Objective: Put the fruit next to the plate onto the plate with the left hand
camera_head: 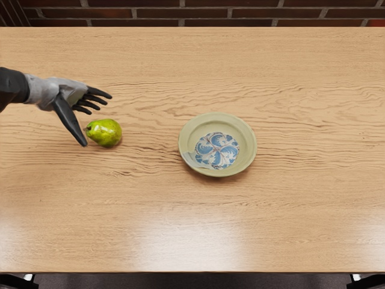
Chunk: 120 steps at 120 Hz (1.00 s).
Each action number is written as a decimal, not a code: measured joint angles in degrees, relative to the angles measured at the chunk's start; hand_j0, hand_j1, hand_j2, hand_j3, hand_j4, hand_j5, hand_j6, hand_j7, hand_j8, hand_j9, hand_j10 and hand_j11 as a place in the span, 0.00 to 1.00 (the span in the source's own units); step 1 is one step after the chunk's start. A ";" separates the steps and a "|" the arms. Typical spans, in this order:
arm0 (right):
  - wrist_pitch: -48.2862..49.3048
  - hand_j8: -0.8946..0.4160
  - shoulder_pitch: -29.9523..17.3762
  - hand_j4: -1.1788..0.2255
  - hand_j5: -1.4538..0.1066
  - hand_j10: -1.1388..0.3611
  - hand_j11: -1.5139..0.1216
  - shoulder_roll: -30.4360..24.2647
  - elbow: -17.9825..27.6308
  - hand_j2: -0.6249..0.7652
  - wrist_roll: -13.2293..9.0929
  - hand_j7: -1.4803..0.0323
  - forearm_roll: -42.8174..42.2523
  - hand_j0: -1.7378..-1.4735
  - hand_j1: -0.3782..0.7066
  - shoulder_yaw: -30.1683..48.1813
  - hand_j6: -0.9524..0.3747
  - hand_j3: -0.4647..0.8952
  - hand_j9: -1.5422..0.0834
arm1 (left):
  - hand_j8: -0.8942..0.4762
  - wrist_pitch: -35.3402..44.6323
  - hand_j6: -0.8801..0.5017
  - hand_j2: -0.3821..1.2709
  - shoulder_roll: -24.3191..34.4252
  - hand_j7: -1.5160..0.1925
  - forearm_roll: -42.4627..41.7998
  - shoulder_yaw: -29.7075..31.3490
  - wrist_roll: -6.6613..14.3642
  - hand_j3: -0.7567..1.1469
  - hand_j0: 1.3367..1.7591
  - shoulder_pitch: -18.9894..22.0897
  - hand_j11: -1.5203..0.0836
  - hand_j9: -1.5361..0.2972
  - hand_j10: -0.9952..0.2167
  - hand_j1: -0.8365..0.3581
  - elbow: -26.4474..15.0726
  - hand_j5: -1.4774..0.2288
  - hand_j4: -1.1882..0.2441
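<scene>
A green pear point(104, 132) lies on the wooden table, left of the plate. The plate point(243, 129) is pale green with a blue and white pattern in its middle, and nothing lies on it. My left hand point(84, 111) reaches in from the left edge and hovers just above and left of the pear. Its fingers are spread open, the thumb pointing down beside the pear's left side. The hand holds nothing. The right arm does not show.
The wooden table point(192, 217) fills most of the view. A brick wall point(192, 12) runs behind its far edge. A gap of bare wood separates the pear from the plate.
</scene>
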 joint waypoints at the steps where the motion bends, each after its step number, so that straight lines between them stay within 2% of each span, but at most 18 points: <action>1: 0.00 0.67 0.00 0.82 0.91 0.75 0.91 0.00 0.00 0.45 0.00 0.96 0.00 0.30 0.05 0.00 0.70 0.34 0.93 | 0.60 0.32 0.58 0.24 0.03 0.83 0.68 0.03 0.00 0.40 0.76 0.06 0.89 0.78 0.76 0.92 -0.58 0.81 0.78; 16: -0.01 0.67 0.01 0.82 0.91 0.75 0.91 0.00 -0.02 0.45 0.00 0.96 0.00 0.30 0.05 0.00 0.70 0.34 0.93 | 0.59 11.13 0.58 0.24 -0.33 0.83 10.52 3.45 0.00 0.40 0.76 -0.15 0.88 0.78 0.76 0.92 -8.06 0.81 0.77; 32: -0.04 0.67 0.01 0.82 0.91 0.75 0.91 0.00 -0.03 0.45 0.01 0.96 0.00 0.30 0.05 0.00 0.70 0.34 0.93 | 0.59 22.65 0.58 0.24 -1.27 0.83 18.21 8.40 0.00 0.40 0.76 -0.25 0.89 0.78 0.76 0.92 -11.22 0.81 0.77; 49: -0.04 0.67 0.01 0.82 0.91 0.75 0.91 0.00 -0.02 0.45 0.00 0.96 0.00 0.30 0.05 0.00 0.70 0.34 0.93 | 0.60 28.17 0.58 0.24 -5.43 0.83 20.85 13.48 0.00 0.40 0.76 2.32 0.89 0.79 0.76 0.92 -12.08 0.81 0.78; 76: -0.04 0.67 0.02 0.82 0.91 0.75 0.91 0.00 -0.03 0.45 0.00 0.96 0.00 0.30 0.05 0.00 0.70 0.34 0.93 | 0.60 38.37 0.59 0.24 -6.46 0.84 23.54 18.81 0.00 0.40 0.76 2.33 0.89 0.79 0.76 0.93 -12.22 0.81 0.78; 93: -0.05 0.67 0.02 0.82 0.91 0.75 0.91 0.00 -0.03 0.45 0.01 0.96 0.00 0.30 0.05 0.00 0.70 0.34 0.93 | 0.60 40.25 0.58 0.24 -6.61 0.83 24.31 20.58 0.00 0.40 0.76 2.42 0.89 0.79 0.76 0.92 -12.09 0.81 0.78; 120: -0.04 0.67 0.02 0.82 0.91 0.75 0.91 0.00 -0.03 0.45 0.01 0.96 0.00 0.30 0.05 0.00 0.70 0.34 0.93 | 0.53 40.71 0.52 0.25 -6.96 0.77 24.46 21.80 0.00 0.40 0.76 3.03 0.82 0.73 0.69 0.84 -12.01 0.75 0.72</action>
